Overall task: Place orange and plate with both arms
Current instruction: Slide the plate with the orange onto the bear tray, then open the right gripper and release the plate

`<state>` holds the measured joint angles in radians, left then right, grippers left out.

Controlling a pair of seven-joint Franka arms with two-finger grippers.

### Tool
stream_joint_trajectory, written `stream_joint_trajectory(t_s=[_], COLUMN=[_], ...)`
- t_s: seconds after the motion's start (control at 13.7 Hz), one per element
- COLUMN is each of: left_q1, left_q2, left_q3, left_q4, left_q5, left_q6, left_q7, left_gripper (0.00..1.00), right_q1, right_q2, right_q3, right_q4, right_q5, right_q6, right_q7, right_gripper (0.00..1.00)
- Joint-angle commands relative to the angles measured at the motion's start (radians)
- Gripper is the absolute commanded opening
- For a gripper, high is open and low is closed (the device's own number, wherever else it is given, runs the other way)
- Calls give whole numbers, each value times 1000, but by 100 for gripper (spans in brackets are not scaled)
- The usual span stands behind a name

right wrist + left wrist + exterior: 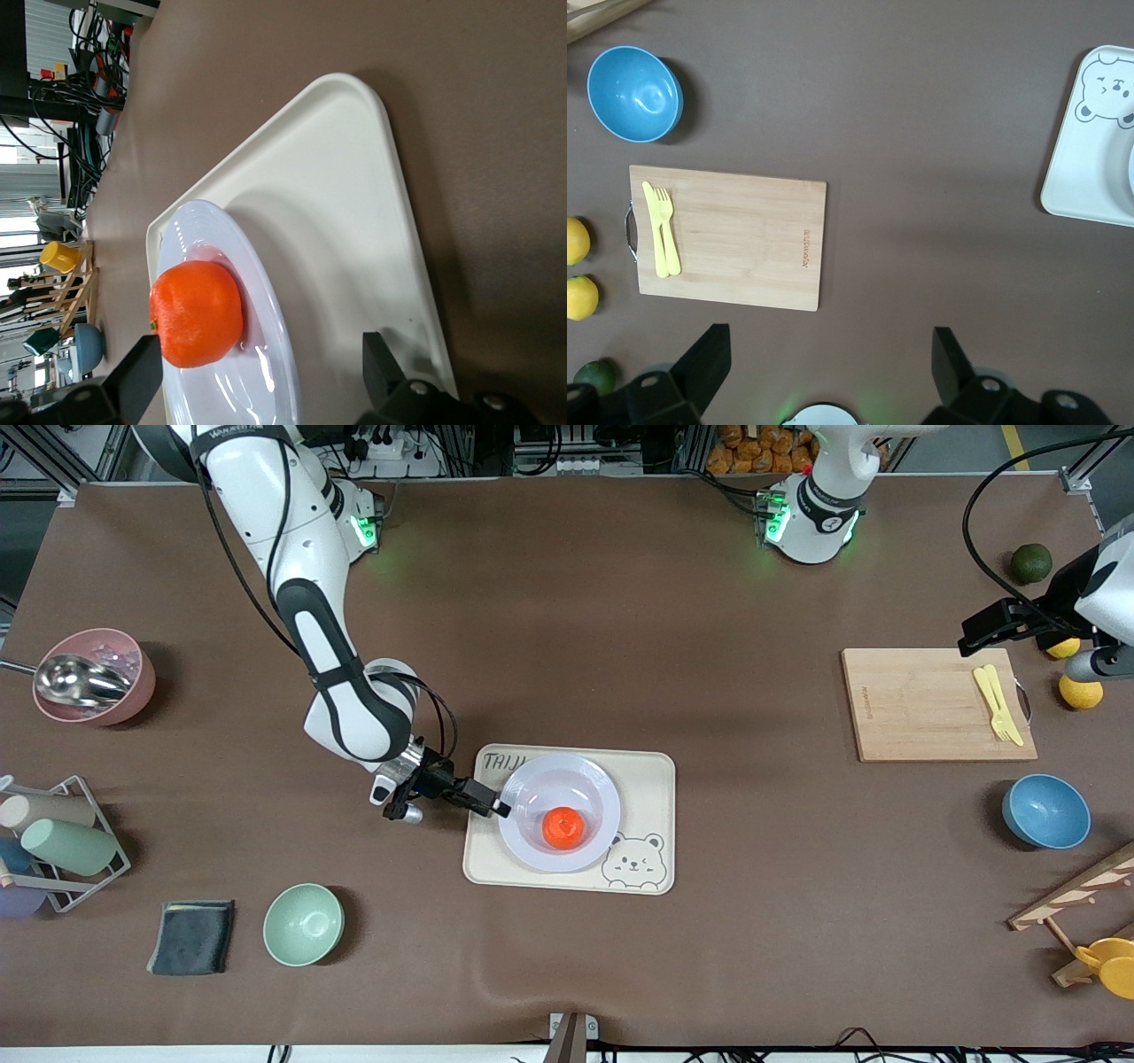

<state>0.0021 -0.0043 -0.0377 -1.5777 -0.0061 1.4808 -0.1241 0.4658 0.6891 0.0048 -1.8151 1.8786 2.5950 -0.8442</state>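
The orange lies in the sunken centre of the pale plate, which rests on a cream tray in the middle of the table. My right gripper is at the plate's rim, on the side toward the right arm's end of the table. It is open, and the rim passes between its spread fingers untouched. The right wrist view shows the orange on the plate, with the right gripper astride the rim. My left gripper hangs open and empty over the cutting board's edge, waiting; its own view shows the left gripper above the table with the cutting board.
A wooden cutting board with a yellow fork lies toward the left arm's end, beside two lemons, a dark green fruit and a blue bowl. A mint bowl, dark cloth, cup rack and pink bowl sit toward the right arm's end.
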Motion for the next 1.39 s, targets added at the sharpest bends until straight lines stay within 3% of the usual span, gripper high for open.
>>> stream_joint_trajectory(t_s=[0.0, 0.15, 0.37, 0.59, 0.81, 1.03, 1.17, 1.32], left_q1=[-4, -4, -5, -5, -5, -4, -4, -4], left_q2=[-9, -11, -11, -11, -13, -14, -14, -14], left_q3=[4, 4, 4, 4, 4, 4, 4, 4], left_q4=[-1, 2, 5, 10, 10, 18, 18, 18], left_q5=[-9, -8, -8, 0, 1, 1, 1, 1], left_q6=[4, 3, -1, -1, -2, -5, -8, -8], left_q7=[8, 14, 12, 12, 12, 14, 14, 15], left_gripper=[100, 100, 100, 100, 100, 100, 100, 100], right_q1=[17, 30, 22, 13, 2, -15, -13, -18], right_q2=[0, -8, -42, -85, -121, -190, -250, -316], right_q3=[3, 1, 1, -3, -20, -90, -172, -209], right_q4=[16, 19, 10, -15, -36, -49, -47, -47], right_q5=[-26, -91, -313, -410, -565, -732, -919, -1106], right_q6=[25, 30, 30, 20, -15, -167, -312, -413], right_q7=[75, 176, 397, 473, 577, 663, 747, 824], right_gripper=[100, 100, 100, 100, 100, 100, 100, 100])
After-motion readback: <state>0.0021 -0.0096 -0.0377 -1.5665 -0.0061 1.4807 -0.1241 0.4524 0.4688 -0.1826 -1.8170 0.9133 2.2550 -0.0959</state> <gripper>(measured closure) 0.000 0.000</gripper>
